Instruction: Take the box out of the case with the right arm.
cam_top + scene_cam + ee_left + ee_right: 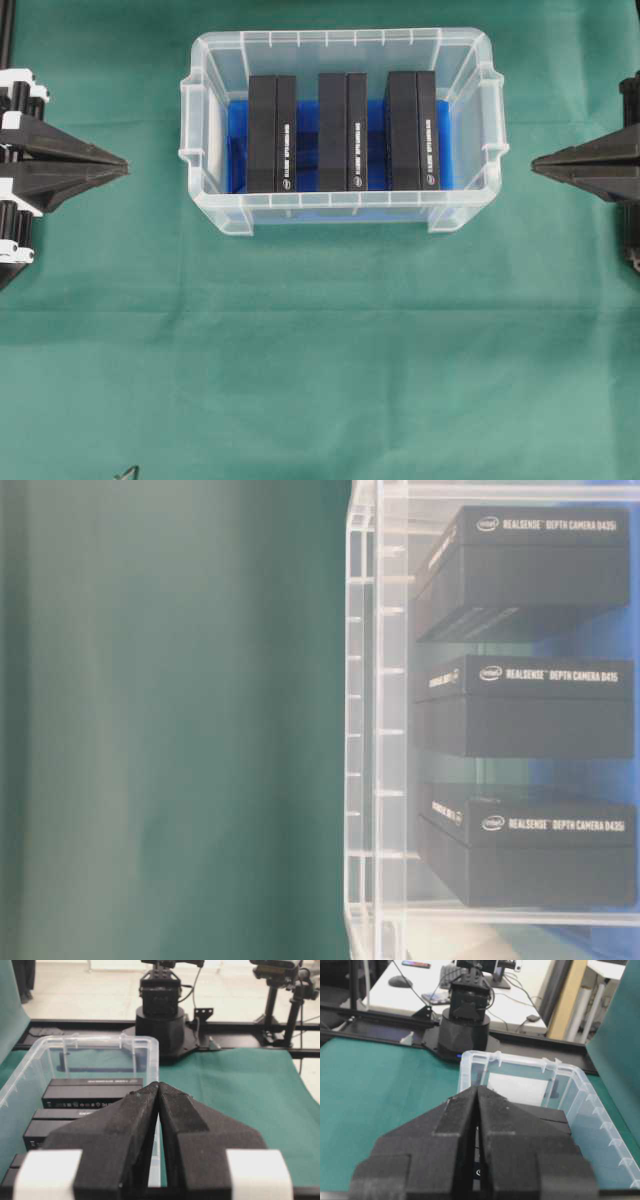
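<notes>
In the overhead view you had a large clear plastic rectangular case [343, 128] with rounded corners, a ribbed rim and moulded rim handles sitting in the upper middle of the frame on a matte, faintly creased green cloth [320, 350] that covered the whole table. A glossy blue sheet [376, 140] lined the case floor, and on it three matte black rectangular cardboard boxes lay side by side, each with a lid seam and small white print near its lower end: a left box [272, 133], a middle box [342, 131] and a right box [412, 130], narrow strips of blue showing between them. From table level, at the right of that frame, you could read white lettering for depth cameras on the box [530, 840] nearest the lower edge, seen through the case's translucent ribbed wall [365, 730]. Your right gripper [534, 166], an all-black pointed wedge, sat at the right edge of the overhead frame, level with the case and apart from it, its fingers pressed together and holding nothing; its own camera showed the two textured black fingers [445, 1130] meeting along one seam. Your left gripper [126, 166], black with white fittings, mirrored it at the left edge, fingers [120, 1130] likewise together and empty.
</notes>
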{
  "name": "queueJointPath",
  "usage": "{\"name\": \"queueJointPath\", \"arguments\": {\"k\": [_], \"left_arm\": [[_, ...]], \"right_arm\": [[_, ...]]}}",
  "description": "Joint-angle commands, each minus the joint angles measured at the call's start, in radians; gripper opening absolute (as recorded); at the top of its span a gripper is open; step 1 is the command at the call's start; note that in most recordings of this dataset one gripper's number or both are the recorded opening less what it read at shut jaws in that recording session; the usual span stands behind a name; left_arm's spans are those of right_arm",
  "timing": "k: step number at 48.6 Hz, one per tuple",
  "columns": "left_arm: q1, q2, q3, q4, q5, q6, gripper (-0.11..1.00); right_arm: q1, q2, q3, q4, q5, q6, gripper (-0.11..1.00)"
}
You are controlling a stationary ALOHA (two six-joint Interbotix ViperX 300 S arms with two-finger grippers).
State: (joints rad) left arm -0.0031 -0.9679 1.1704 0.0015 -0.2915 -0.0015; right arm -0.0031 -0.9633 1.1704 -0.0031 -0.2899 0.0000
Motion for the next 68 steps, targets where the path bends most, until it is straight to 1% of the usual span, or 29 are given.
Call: {"name": "queueJointPath", "arguments": {"k": [1, 4, 7, 11, 17, 22, 27, 32, 36, 39, 42, 46, 50, 55, 61, 64, 68], "left_arm": [[-0.011, 0.008, -0.018, 0.015, 0.034, -0.003, 0.02], [-0.011, 0.003, -0.023, 0.014, 0.071, -0.003, 0.02], [-0.011, -0.006, -0.037, 0.014, 0.089, -0.005, 0.02], [-0.011, -0.020, -0.072, 0.015, 0.101, -0.005, 0.02], [-0.011, -0.034, -0.156, 0.015, 0.152, -0.005, 0.02], [-0.011, -0.029, -0.244, 0.017, 0.255, -0.002, 0.02], [-0.009, -0.020, -0.344, 0.018, 0.376, -0.002, 0.02], [-0.011, -0.005, -0.448, 0.018, 0.502, -0.002, 0.02], [-0.011, 0.008, -0.505, 0.018, 0.581, -0.002, 0.02], [-0.011, 0.017, -0.535, 0.018, 0.634, -0.002, 0.02], [-0.011, 0.023, -0.557, 0.018, 0.678, -0.002, 0.02], [-0.012, 0.029, -0.572, 0.018, 0.732, -0.005, 0.02], [-0.017, 0.032, -0.581, 0.018, 0.796, -0.008, 0.02], [-0.029, 0.041, -0.595, 0.018, 0.911, -0.026, 0.02], [-0.040, 0.072, -0.626, 0.018, 1.123, -0.071, 0.02], [-0.044, 0.091, -0.644, 0.018, 1.229, -0.095, 0.02], [-0.049, 0.115, -0.673, 0.018, 1.371, -0.126, 0.02]], "right_arm": [[-0.002, 0.018, -0.008, 0.005, 0.003, 0.006, 0.00], [-0.002, 0.028, -0.026, 0.005, 0.051, 0.012, 0.00], [-0.002, 0.035, -0.064, 0.005, 0.123, 0.018, 0.00], [-0.002, 0.034, -0.138, 0.005, 0.215, 0.023, 0.00], [-0.002, 0.032, -0.267, 0.005, 0.336, 0.025, 0.00], [-0.002, 0.035, -0.385, 0.005, 0.440, 0.026, 0.00], [-0.002, 0.049, -0.482, 0.005, 0.528, 0.026, 0.00], [-0.002, 0.071, -0.558, 0.005, 0.604, 0.026, 0.00], [-0.002, 0.091, -0.606, 0.005, 0.650, 0.028, 0.00], [-0.002, 0.106, -0.635, 0.005, 0.680, 0.032, 0.00], [-0.002, 0.112, -0.644, 0.005, 0.706, 0.046, 0.00], [-0.002, 0.114, -0.644, 0.005, 0.762, 0.080, 0.00], [-0.002, 0.117, -0.647, 0.005, 0.861, 0.127, 0.00], [-0.002, 0.129, -0.658, 0.000, 1.032, 0.189, 0.00], [-0.002, 0.153, -0.681, -0.002, 1.266, 0.241, 0.00], [-0.002, 0.173, -0.701, -0.003, 1.397, 0.262, 0.00], [-0.002, 0.199, -0.721, -0.005, 1.539, 0.282, 0.00]]}}
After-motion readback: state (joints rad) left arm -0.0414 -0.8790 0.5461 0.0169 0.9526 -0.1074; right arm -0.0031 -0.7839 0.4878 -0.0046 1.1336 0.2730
